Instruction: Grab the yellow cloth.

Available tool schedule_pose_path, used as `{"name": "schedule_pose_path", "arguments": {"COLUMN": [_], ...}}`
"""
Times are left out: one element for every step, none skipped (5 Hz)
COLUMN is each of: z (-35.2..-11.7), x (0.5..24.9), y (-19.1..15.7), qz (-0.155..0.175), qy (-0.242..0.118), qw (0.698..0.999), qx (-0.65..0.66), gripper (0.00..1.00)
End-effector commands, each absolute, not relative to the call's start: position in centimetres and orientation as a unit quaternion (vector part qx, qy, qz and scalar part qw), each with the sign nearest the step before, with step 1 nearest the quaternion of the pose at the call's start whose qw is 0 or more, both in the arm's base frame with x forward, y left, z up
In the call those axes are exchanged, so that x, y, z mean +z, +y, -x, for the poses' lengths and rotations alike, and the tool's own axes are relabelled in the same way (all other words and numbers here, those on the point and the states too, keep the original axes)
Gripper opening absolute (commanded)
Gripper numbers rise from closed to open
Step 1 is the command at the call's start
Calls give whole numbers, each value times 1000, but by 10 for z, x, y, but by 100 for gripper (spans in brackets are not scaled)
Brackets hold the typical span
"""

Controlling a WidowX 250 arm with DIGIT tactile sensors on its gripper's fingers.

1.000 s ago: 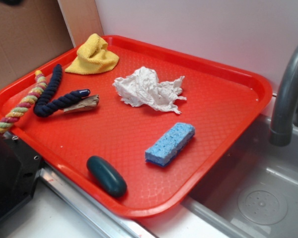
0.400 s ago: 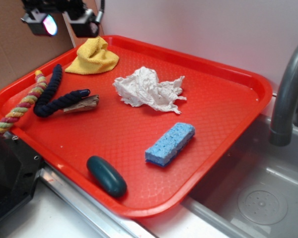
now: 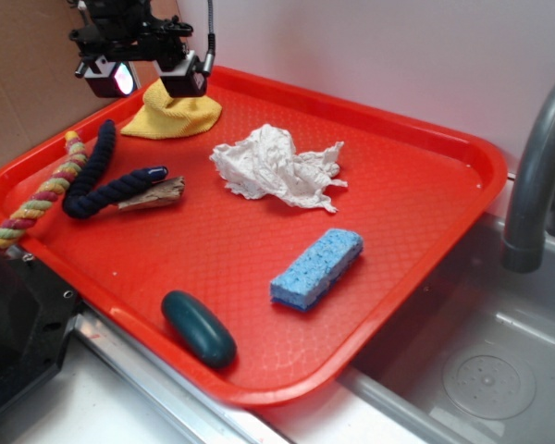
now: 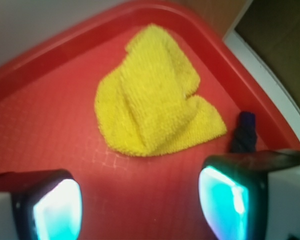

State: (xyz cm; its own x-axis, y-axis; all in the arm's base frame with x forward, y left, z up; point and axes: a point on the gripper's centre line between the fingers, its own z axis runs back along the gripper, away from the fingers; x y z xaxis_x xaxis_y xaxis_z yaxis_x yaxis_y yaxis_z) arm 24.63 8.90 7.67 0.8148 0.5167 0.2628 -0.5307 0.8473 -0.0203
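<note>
The two fingers (image 4: 55, 207) stand wide apart with nothing between them, and the gripper (image 3: 151, 81) now hangs low over the far left corner of the red tray (image 3: 425, 194). A second ago it was out of sight; a moment later it showed at the top edge, and it has since dropped until its pads partly hide the peak of the yellow cloth (image 3: 178, 117). In the wrist view the yellow cloth (image 4: 157, 92) lies bunched on the tray floor ahead of the open fingers, not yet between them and seemingly untouched. So the approach looks nearly done: what remains is likely a short advance and descent to straddle the folded ridge, then closing. Just beside the cloth lies the dark blue rope (image 3: 97, 180), its end showing near the right finger, close enough to snag. The crumpled paper towel (image 3: 276, 166) sits well clear.
</note>
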Motion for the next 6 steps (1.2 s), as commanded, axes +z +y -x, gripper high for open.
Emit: {"name": "schedule_pose_path", "arguments": {"z": [-248, -248, -260, -274, -296, -307], "x": [87, 87, 72, 54, 47, 46], "y": [97, 97, 122, 134, 130, 126], "qz": [-26, -26, -26, -36, -11, -16], "qy": [-148, -148, -157, -171, -186, -183], "qw": [949, 949, 947, 943, 949, 948], "qx": [278, 278, 280, 283, 256, 258], "gripper": [100, 100, 100, 100, 100, 6]}}
